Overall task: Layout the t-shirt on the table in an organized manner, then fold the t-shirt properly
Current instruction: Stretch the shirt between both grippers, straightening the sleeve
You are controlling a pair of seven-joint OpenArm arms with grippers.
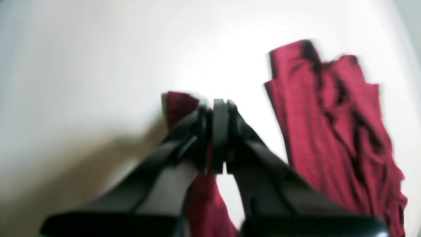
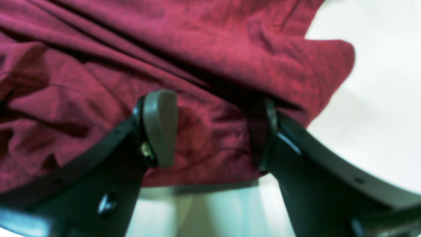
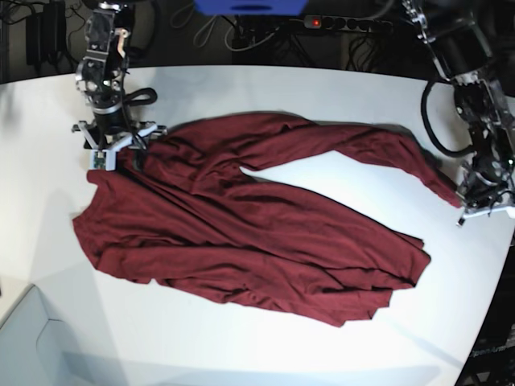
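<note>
The t-shirt (image 3: 249, 217), plain with no print, sprawls wrinkled across the table (image 3: 322, 88). My left gripper (image 1: 215, 108) is clamped on a sleeve end near the curved edge; my right gripper (image 2: 213, 131) straddles fabric, jaws wide

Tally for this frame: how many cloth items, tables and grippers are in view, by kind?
T-shirt, maroon: 1
Table, white: 1
Grippers: 2, the left gripper and the right gripper
Total: 4
</note>
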